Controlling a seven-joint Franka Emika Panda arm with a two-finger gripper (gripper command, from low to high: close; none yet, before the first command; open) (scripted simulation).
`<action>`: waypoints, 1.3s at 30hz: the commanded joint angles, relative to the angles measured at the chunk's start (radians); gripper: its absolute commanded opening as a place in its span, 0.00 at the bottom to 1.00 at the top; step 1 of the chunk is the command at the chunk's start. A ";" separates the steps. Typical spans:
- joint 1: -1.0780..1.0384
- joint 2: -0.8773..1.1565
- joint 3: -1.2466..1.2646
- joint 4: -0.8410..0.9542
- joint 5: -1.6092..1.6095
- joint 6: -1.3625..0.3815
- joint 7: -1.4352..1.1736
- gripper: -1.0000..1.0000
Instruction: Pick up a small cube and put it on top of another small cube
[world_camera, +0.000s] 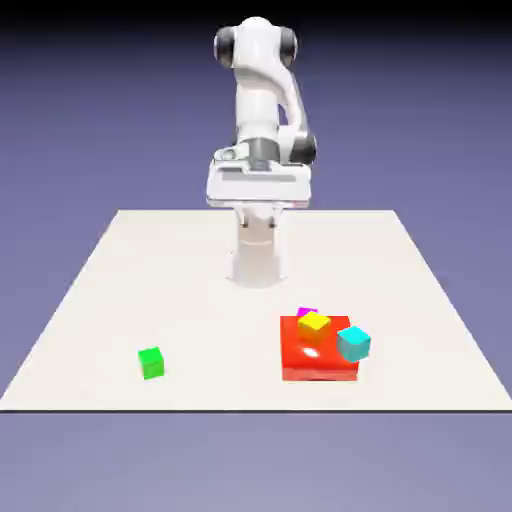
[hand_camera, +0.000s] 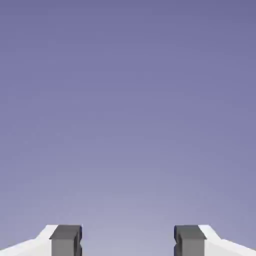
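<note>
Green cube (world_camera: 151, 362) alone, yellow cube (world_camera: 314, 323) on red block (world_camera: 318, 361), no writing

The arm (world_camera: 262, 95) looks like glossy white plastic with dark joints, and the fingertips (hand_camera: 66, 240) are matt grey. The table (world_camera: 120, 290) is smooth, matt cream; the red block (world_camera: 300, 362) and small cubes (world_camera: 151, 362) look smooth, faintly shiny

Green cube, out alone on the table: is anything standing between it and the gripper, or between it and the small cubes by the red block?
Nothing visible does. The green cube sits alone toward the exterior view's left, with bare table around it and across to the red block. The gripper is open, high, and sees only backdrop.
</note>
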 joint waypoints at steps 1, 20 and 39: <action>-0.008 0.036 -0.013 0.027 0.016 -0.035 0.008 0.50; -0.169 0.725 -0.252 0.539 0.314 -0.695 0.154 0.50; -0.253 1.116 -0.362 0.789 0.494 -0.995 0.215 0.00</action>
